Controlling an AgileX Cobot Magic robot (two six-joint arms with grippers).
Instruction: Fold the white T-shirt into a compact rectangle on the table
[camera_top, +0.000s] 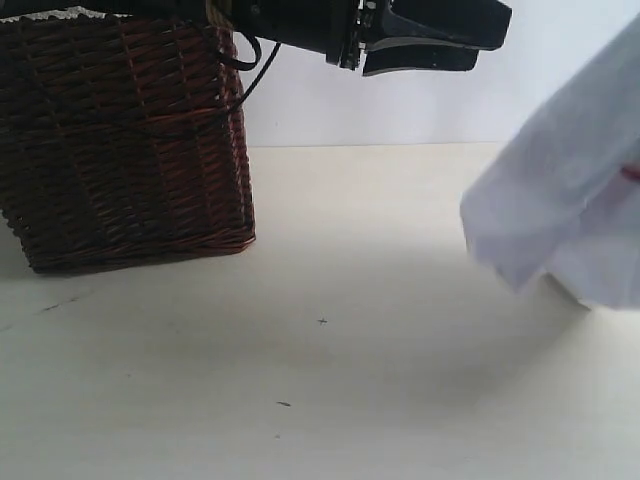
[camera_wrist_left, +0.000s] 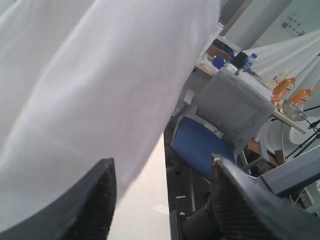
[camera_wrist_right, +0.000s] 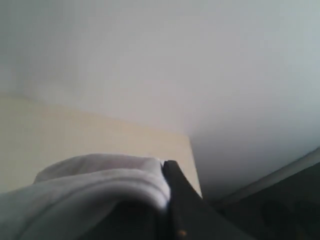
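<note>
Pale cream table (camera_top: 330, 380) under a plain white wall; no fold made yet.

Noted in the exterior view: dark wicker basket (camera_top: 130, 150) at 9 to 10 o'clock, the white T-shirt (camera_top: 560, 190) at 3 o'clock, hanging in loose drapes above the surface, not laid flat, with a speck of red at its far edge. Right gripper (camera_wrist_right: 165, 172) apparently pinched on a bunched roll of the cloth, though only one dark finger shows. Left gripper (camera_top: 440, 42) at 12 o'clock, high over the table, fingers spread and holding nothing, with cloth hanging just beyond them in its wrist view. Judged very early. Left to do: spread flat, turn the sleeves in, fold down to a compact rectangle.
</note>
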